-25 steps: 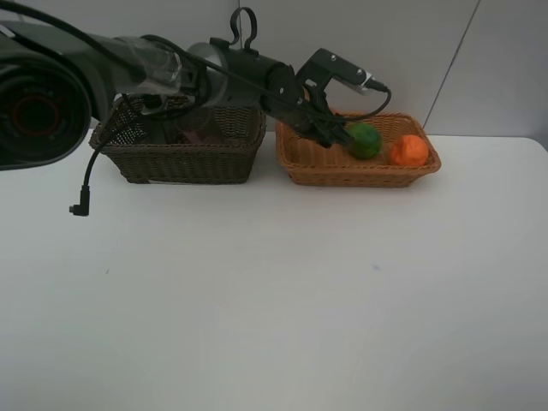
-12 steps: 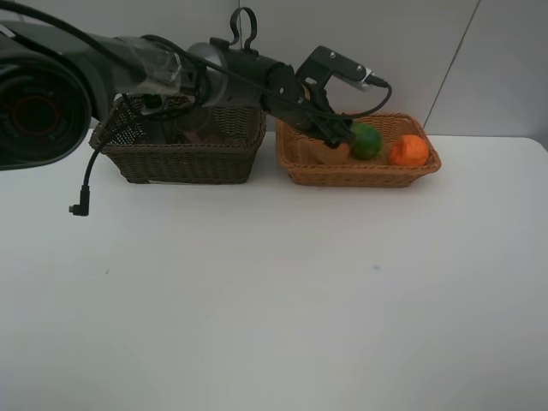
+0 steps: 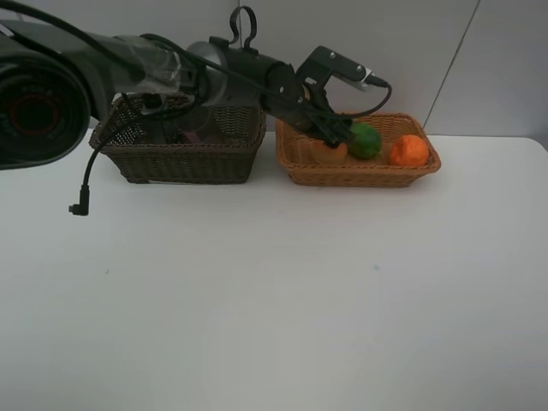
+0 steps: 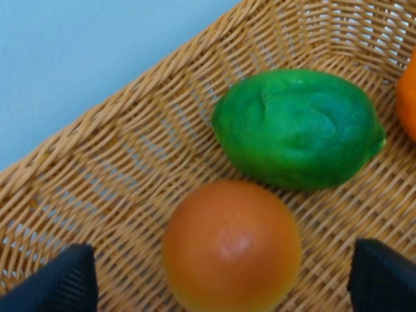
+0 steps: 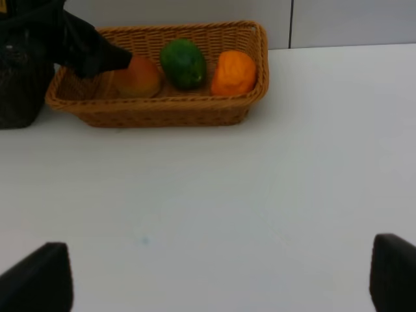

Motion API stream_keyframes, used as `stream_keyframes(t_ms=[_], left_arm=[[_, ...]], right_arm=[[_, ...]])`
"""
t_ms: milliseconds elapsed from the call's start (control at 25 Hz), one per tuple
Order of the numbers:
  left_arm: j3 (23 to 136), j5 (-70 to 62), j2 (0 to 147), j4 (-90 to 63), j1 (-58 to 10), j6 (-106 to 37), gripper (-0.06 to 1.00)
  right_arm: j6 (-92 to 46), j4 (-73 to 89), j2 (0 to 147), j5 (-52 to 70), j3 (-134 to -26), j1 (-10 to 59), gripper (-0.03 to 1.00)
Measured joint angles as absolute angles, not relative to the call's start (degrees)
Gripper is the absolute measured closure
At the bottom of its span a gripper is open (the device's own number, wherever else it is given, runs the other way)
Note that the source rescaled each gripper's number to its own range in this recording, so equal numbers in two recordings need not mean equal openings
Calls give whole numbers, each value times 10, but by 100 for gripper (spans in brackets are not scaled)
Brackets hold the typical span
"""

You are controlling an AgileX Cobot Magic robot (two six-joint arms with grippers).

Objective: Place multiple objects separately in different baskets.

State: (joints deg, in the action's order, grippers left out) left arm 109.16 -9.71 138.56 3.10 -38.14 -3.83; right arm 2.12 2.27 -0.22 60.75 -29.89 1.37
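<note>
My left gripper [image 3: 336, 134] reaches across into the light wicker basket [image 3: 360, 176] and stands open just above the red-orange peach [image 3: 330, 153]. In the left wrist view the peach [image 4: 231, 244] rests on the basket floor between the spread fingers [image 4: 65, 281], untouched by them, beside the green oval fruit [image 4: 299, 127]. The orange [image 3: 409, 151] lies at the basket's right end. The dark brown basket [image 3: 180, 154] stands to the left; its contents are mostly hidden by the arm. My right gripper [image 5: 214, 279] is open over bare table, well in front of the light basket [image 5: 162, 107].
A black cable with a plug [image 3: 80, 207] hangs from the left arm over the table in front of the dark basket. The white table [image 3: 274, 291] stretches wide in front of both baskets. A wall stands close behind them.
The left gripper has opened and let go of the peach, which now lies in the light basket beside the green fruit. The right gripper has not moved.
</note>
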Motion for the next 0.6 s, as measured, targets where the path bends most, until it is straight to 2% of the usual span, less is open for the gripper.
stream_keyframes(t_ms=[320,600], left_arm=[[1092,-225,1313,33,-382,-38,-6],[1092,-428,1208,46,-382,-29,-6]], right_arm=[[21,22,-2,608,-299,14,-3],[21,22,-2,608,-299,14,-3]])
